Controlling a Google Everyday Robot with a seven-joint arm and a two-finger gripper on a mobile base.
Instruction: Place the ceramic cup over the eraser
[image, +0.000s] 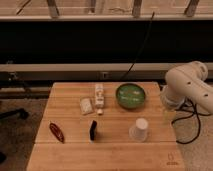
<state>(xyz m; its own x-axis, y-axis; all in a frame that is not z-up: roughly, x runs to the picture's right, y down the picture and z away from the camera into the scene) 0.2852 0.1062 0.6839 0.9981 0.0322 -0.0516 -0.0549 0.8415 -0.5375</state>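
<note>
Wooden table (70, 152), dimly lit. Ceramic cup (139, 130): small, plain white, tapered, no handle, at front right, inside the edges. Eraser (93, 131): small black block left of the cup, with bare wood between them. Gripper (168, 113) hangs at the table's right edge, near the green bowl (131, 95); open or closed cannot be told.

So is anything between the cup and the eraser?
Nothing visible: only tabletop lies between the ceramic cup and the eraser. The gripper hangs near the table's right edge, beyond the cup.
</note>
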